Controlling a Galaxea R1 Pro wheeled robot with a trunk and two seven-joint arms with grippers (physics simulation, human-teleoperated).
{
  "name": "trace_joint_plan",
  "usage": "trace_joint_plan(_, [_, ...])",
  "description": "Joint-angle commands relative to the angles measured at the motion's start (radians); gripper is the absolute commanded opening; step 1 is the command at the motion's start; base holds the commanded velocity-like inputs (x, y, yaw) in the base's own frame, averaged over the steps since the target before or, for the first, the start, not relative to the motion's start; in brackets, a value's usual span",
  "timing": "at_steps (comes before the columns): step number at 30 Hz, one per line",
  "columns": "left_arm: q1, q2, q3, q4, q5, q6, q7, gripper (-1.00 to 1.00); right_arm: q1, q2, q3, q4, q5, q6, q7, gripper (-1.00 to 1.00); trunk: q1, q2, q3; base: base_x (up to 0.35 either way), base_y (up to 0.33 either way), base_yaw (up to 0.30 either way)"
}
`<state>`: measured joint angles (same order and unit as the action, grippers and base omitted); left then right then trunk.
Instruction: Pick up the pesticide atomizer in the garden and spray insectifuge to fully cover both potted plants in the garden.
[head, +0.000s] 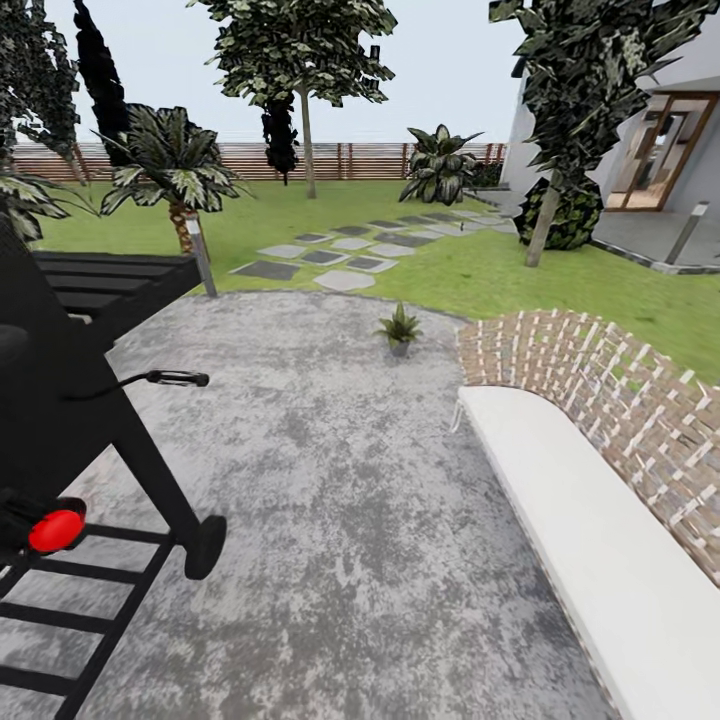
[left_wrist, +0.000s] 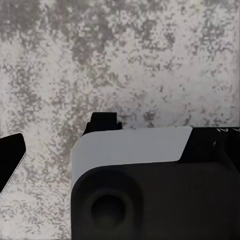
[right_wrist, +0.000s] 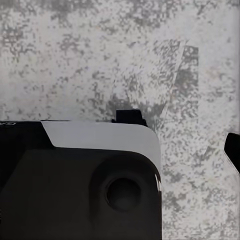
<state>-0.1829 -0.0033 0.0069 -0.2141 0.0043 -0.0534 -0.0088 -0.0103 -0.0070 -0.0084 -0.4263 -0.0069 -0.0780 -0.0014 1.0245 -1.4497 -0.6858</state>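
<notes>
Head-camera and wrist-camera views of a garden, taken while the robot is standing on the stone patio (head: 330, 500). The lawn (head: 520, 275) is spreading beyond the patio toward a slatted wooden fence (head: 370, 158), with stepping stones (head: 330, 255) crossing the grass and a building (head: 650, 150) standing at the far right. A curved wicker seat (head: 600, 390) with a white cushion (head: 590, 530) is bordering the patio on the robot's right, and a black grill (head: 90, 400) is crowding the near left of the head view. A grey bollard lamp (head: 201, 257) is standing at the patio's far left edge. One potted plant (head: 400, 328), a small rosette in a grey pot, is sitting upright at the far rim of the patio, well ahead of both arms and slightly to the right of centre; judged from this, the right arm is lying marginally nearer it. The pesticide atomizer cannot be made out, so its bearing and long axis cannot be given. In the wrist views the left gripper (left_wrist: 60, 137) and the right gripper (right_wrist: 182, 131) are hanging over bare mottled stone, each showing only dark finger edges behind the arm housing; whether either is spread or pressed together cannot be told, and nothing is seen between the fingers. The coming move probably calls for driving or turning to locate the bottle first.
</notes>
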Motion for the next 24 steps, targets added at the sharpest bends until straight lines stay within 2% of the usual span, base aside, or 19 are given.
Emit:
trace_joint_plan(1, [-0.001, 0.000, 0.001, 0.001, 0.000, -0.003, -0.001, 1.00, 0.000, 0.000, -0.001, 0.001, -0.001, -0.003, 0.000, 1.00, 0.001, 0.000, -0.001, 0.341, 0.000, 0.000])
trace_joint_plan(12, [-0.001, -0.001, 0.001, 0.001, 0.000, -0.003, -0.001, 1.00, 0.000, -0.001, -0.001, 0.004, -0.001, -0.003, 0.000, 1.00, 0.001, 0.000, -0.001, 0.341, -0.005, 0.000])
trace_joint_plan(24, [-0.001, -0.001, -0.001, 0.001, 0.001, -0.003, -0.001, 1.00, 0.000, -0.001, -0.001, 0.003, -0.001, -0.003, 0.000, 1.00, 0.001, 0.000, -0.001, 0.338, -0.102, 0.000])
